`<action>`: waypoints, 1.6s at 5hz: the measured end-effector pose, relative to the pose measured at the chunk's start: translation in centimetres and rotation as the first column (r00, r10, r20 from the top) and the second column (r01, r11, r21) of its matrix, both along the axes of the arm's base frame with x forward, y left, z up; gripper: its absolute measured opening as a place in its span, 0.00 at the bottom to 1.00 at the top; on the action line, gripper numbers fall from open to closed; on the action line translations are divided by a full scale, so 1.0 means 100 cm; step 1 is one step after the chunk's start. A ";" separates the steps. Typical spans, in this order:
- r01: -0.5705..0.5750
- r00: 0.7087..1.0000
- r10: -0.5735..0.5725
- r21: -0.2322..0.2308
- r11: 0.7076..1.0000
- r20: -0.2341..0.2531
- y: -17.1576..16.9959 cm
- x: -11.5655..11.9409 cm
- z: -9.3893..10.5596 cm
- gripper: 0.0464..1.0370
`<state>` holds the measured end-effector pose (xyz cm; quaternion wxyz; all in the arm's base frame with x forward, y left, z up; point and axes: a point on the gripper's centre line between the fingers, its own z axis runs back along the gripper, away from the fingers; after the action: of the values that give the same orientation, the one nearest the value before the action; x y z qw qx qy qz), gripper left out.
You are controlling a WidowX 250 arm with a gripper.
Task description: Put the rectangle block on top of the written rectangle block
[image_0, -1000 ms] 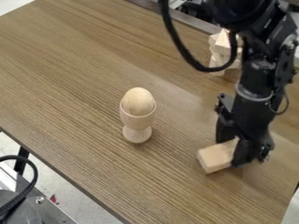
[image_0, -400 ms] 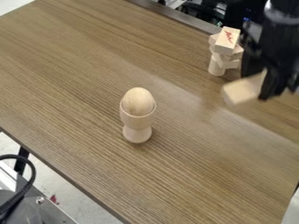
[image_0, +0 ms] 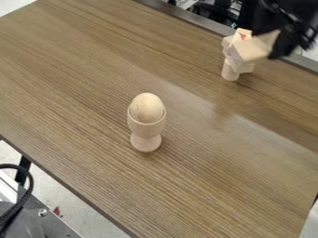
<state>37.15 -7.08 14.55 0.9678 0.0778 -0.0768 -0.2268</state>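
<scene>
Raised from between two and three o'clock to between one and two, a plain rectangle block (image_0: 253, 49) now crowds the wooden stack, carried there by the black gripper (image_0: 281, 43). The gripper pinches the block at its right-hand end, leaving most of it jutting out toward nine o'clock. The move turns a carry into a placement: what seems left is lining up, lowering and letting go.

Just off the block's eleven o'clock side, the written rectangle block (image_0: 243, 34) shows its red marking atop the stack, partly hidden by the carried piece. Whether the two touch, the camera angle does not tell. A low or sideways approach could topple the narrow pile, which stands on a round peg (image_0: 229, 71) toward seven o'clock from the held block.

Near the centre of the scene, a wooden egg (image_0: 147, 107) sits upright in its cup (image_0: 146, 128) on the wood-grain counter (image_0: 87, 79), apart from the action and unmoved. Metal equipment (image_0: 38, 222) stands between seven and eight o'clock, beyond the counter's edge.
</scene>
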 end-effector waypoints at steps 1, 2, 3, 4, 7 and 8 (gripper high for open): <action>-0.041 0.999 0.041 -0.021 0.999 -0.023 0.021 0.021 0.008 0.51; -0.073 0.997 0.070 -0.072 0.995 -0.044 0.037 0.036 0.007 0.51; -0.087 0.996 0.082 -0.120 0.989 -0.046 0.045 0.049 0.010 0.51; -0.091 0.995 0.083 -0.138 0.986 -0.059 0.048 0.053 0.006 0.51; -0.073 0.993 0.060 -0.128 0.989 -0.104 0.047 0.057 -0.018 0.51; -0.068 0.993 0.055 -0.128 0.989 -0.103 0.047 0.057 -0.018 0.51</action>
<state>42.89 -2.33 12.71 0.9800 0.0051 -0.0411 -0.1948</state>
